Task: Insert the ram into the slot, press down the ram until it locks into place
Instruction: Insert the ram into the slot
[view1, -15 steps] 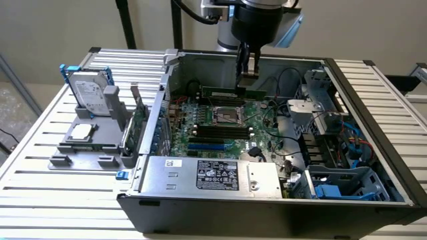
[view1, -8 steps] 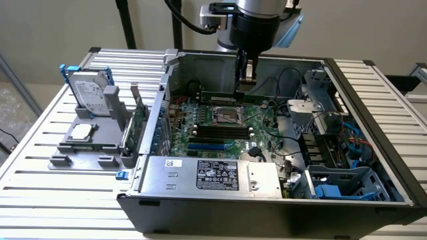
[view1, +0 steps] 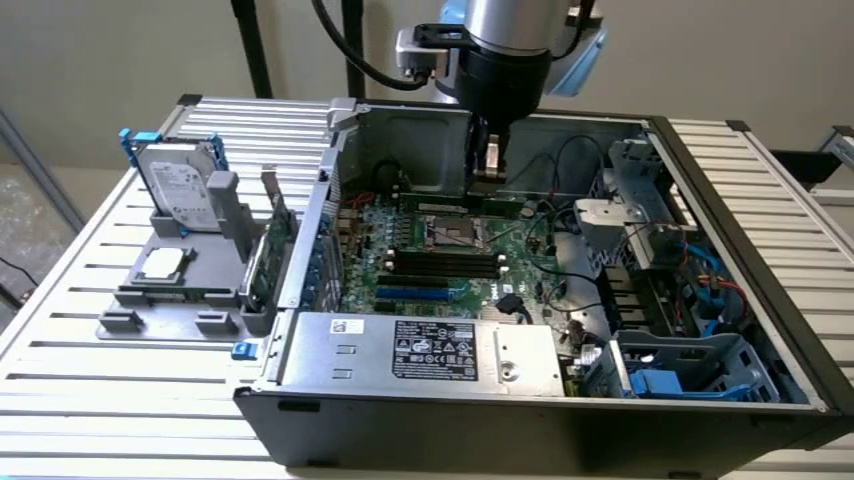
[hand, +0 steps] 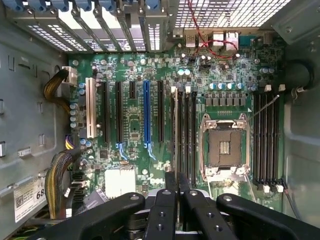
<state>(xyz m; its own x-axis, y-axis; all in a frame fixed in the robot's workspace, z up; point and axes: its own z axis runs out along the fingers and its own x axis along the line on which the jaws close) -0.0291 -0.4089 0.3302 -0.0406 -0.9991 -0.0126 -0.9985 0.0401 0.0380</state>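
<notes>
The ram (view1: 510, 207) is held on edge in the gripper at the upper centre of the exterior view, in the air above the board. Insertion has not begun yet, so the end latches have not locked. The gripper (view1: 487, 178) hangs vertically right over it, fingers (hand: 165, 210) drawn narrowly together, seemingly at the ram's top edge.

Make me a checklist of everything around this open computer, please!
Surface: slatted metal table carrying an open dark grey computer case.
Job's things: thin green ram stick lined up along long black plastic memory slots; not yet seated.
Clutter: silver hard drive upright in a grey plastic holder.
Grippers: black gripper shut on the ram stick.
Cables: thin red wires, yellow-black wire bundle inside case.
Surroundings: plain beige wall.
</notes>
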